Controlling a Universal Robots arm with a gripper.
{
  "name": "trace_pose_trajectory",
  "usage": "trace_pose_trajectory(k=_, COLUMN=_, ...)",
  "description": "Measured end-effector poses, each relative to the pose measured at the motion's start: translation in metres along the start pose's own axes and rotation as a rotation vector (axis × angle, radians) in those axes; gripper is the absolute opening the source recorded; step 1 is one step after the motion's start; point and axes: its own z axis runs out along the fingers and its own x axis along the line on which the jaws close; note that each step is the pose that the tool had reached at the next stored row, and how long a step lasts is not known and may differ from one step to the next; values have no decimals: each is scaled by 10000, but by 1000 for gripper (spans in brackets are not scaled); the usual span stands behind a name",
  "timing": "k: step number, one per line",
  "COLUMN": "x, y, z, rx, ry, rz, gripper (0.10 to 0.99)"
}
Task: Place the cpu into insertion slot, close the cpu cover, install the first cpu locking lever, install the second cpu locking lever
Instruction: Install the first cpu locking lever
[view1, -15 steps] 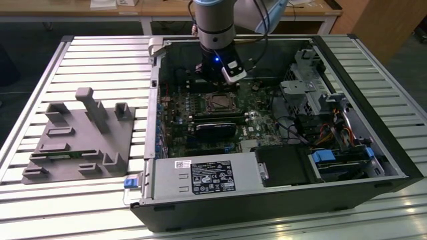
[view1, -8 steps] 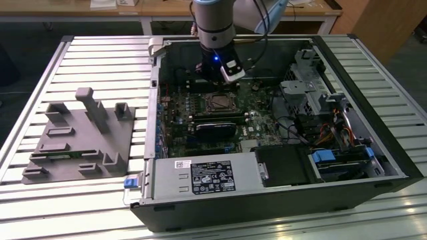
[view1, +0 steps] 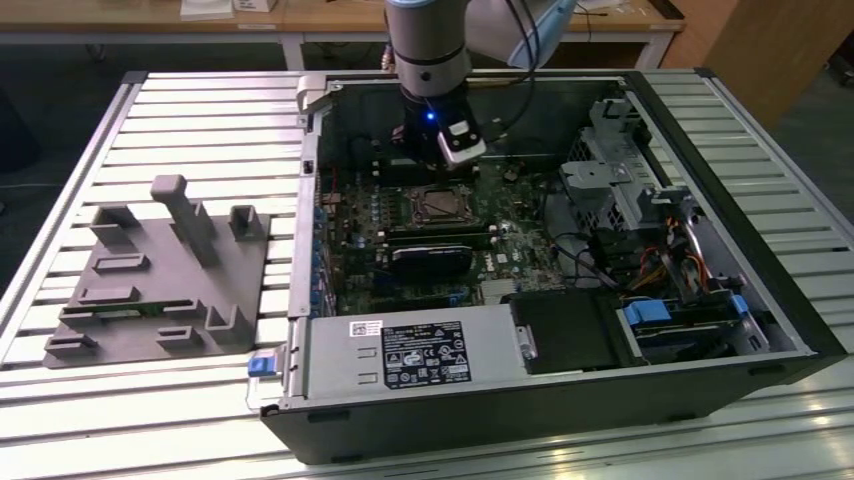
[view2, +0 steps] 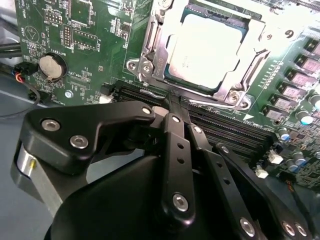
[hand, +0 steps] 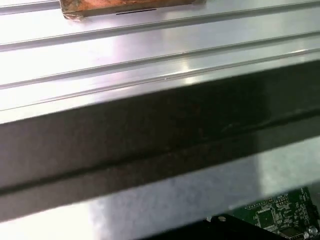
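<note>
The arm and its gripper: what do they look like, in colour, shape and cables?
In the exterior view the arm is a silver-grey cylinder with a black wrist section, a small blue light and a dark cable beside it. In the second wrist view the gripper is matte black, built of jointed bars with silver screws.

Bright light shines off the metal table (view1: 134, 420). Inside the computer case (view1: 747, 300) beside it, things look dark and fuzzy.
</note>
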Motion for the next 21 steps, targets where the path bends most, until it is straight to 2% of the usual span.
trace_pose_trajectory(k=5, x=5, y=36, z=10, rx=74, ry=-47, rz=216, gripper=106)
trace_pose_trajectory(k=21, x=4, y=30, z=77, rx=218, ry=-206, rz=1255, gripper=106)
